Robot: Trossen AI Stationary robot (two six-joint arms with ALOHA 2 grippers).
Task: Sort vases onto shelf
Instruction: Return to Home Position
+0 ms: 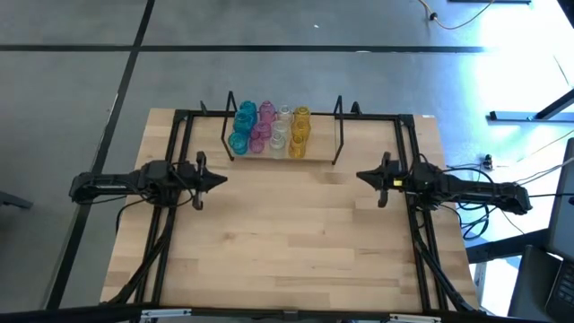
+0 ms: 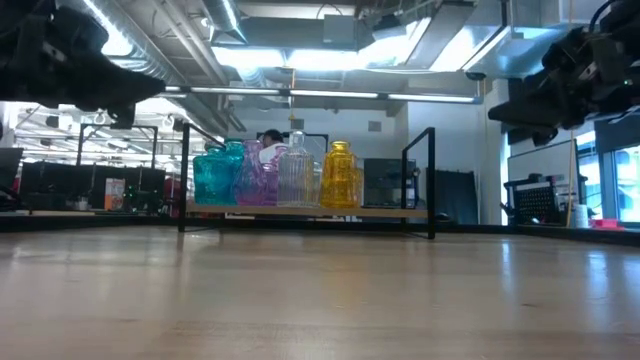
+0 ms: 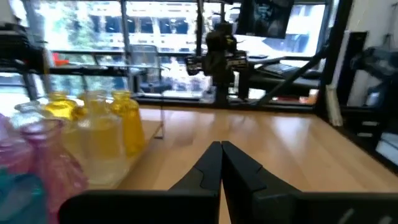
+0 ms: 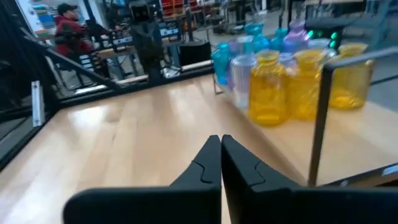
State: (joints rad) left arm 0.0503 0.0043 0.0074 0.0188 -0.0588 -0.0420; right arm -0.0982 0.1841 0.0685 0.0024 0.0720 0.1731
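Several small glass vases [image 1: 269,131] stand on their bases in colour rows on the shelf [image 1: 317,154], a low light-wood plank with black wire end frames at the table's far edge: teal [image 2: 217,174], pink [image 2: 257,174], clear [image 2: 295,174], yellow [image 2: 340,176]. My left gripper [image 1: 222,179] hovers shut at the table's left side, above the wood, well short of the shelf. My right gripper [image 1: 360,177] hovers shut at the right side, mirrored. In the wrist views the left gripper [image 3: 221,147] and the right gripper [image 4: 221,140] show fingers closed together on nothing.
The shelf's right end [image 1: 319,144] holds no vases. Bare tabletop [image 1: 287,242] spreads between and in front of the arms. A black metal frame [image 1: 184,126] runs along the table's far and side edges. A person [image 4: 64,28] in red stands in the room beyond.
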